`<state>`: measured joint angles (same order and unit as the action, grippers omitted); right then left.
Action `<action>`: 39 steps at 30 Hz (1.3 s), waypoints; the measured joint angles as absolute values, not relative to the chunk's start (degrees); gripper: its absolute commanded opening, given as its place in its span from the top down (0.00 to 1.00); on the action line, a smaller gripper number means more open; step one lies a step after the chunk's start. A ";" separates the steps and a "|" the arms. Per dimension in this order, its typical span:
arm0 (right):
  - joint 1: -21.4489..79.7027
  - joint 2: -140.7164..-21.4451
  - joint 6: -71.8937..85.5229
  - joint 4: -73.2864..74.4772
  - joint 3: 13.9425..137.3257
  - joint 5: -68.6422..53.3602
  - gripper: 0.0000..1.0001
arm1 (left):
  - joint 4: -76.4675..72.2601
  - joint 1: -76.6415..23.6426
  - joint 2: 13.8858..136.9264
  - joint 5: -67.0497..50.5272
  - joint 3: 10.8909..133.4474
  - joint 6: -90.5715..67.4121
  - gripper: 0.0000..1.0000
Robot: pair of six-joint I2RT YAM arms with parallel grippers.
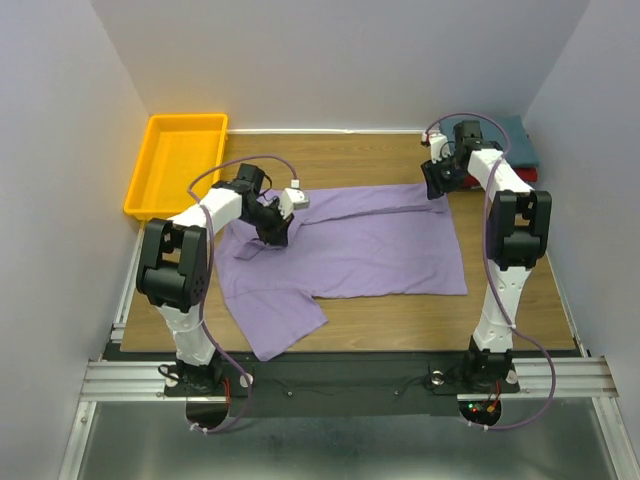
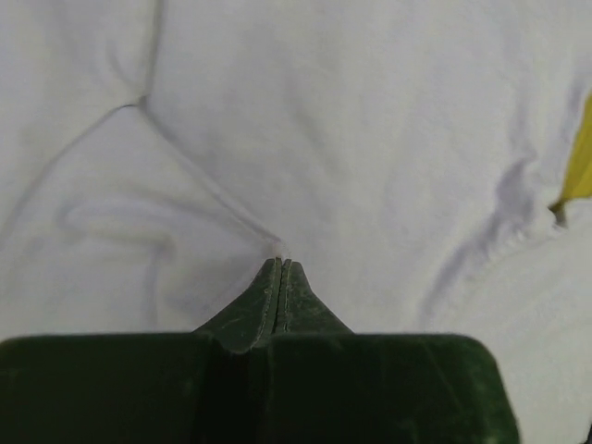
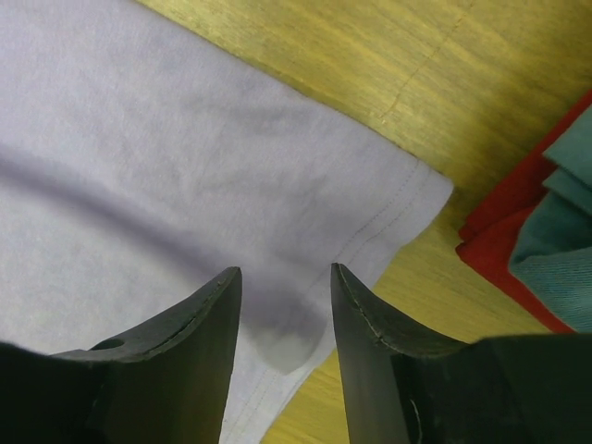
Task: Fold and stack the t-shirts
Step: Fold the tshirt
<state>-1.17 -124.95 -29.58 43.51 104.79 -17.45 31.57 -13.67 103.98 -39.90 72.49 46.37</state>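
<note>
A purple shirt (image 1: 360,245) is laid out across the middle of a wooden tabletop (image 1: 400,315), mostly flat, with a rumpled flap trailing toward the near edge on the left. The left hand (image 2: 280,264) is pressed together on the shirt's left part, and the creases drawn to its tips suggest a small fold of cloth is pinched there, probably so that side can be lifted. The right hand (image 3: 285,273) is held spread just above the shirt's far right corner, with the stitched hem lying between its fingers; nothing is gripped by it yet. It seems placed there so that the corner can be taken and the cloth folded from both ends at once. A red shirt (image 3: 499,240) with a teal shirt (image 3: 564,250) on top is seen folded at the far right, just beside that corner, where the purple one is presumably to be stacked. A yellow tray (image 1: 138,180) is set at the far left, close beside the purple shirt.
</note>
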 measured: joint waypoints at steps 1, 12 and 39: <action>-1.17 -124.97 -29.63 43.53 104.97 -17.41 0.51 | 31.92 -14.72 103.81 -39.53 71.24 47.48 0.53; -1.15 -125.40 -29.78 43.77 106.08 -18.11 0.58 | 35.46 -15.64 103.70 -39.24 75.11 48.07 0.47; -1.04 -130.13 -29.69 44.49 107.42 -13.89 0.63 | 15.44 -18.92 102.78 -25.87 63.96 24.82 0.62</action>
